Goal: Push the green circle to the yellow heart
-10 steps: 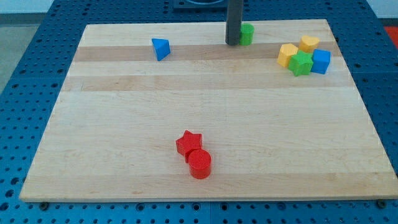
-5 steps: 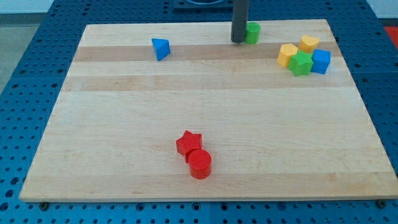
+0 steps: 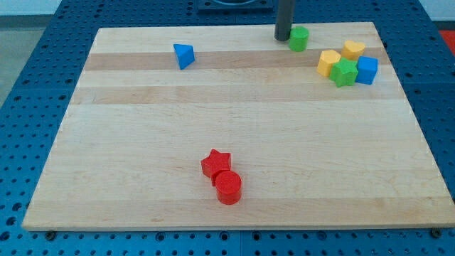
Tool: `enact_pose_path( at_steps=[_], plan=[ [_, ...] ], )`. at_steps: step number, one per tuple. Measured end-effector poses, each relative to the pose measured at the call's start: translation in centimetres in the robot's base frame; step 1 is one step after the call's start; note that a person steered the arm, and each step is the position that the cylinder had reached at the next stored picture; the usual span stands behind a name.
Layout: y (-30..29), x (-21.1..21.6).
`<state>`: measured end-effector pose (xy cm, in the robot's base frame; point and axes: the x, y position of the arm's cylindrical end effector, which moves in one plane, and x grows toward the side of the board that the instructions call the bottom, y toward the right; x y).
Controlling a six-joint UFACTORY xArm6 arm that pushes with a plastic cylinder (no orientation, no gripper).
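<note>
Near the view's top edge of the wooden board, my tip touches the green circle on its left; the rod has no jaws. Right of it cluster two yellow blocks, one and another, their shapes unclear, with a green star and blue cube.

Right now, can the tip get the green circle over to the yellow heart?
Probably yes: my tip sits at the green circle's left, and bare board lies between it and the yellow heart.
</note>
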<state>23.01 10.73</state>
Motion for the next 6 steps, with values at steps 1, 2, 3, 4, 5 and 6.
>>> enact_pose_path(
  at_steps=[1,2,3,4,5,6],
  plan=[
    [3.0,0.0],
    [6.8,0.0],
    [9.0,0.0],
    [8.4,0.0],
    [6.1,0.0],
    [5.5,0.0]
  ],
)
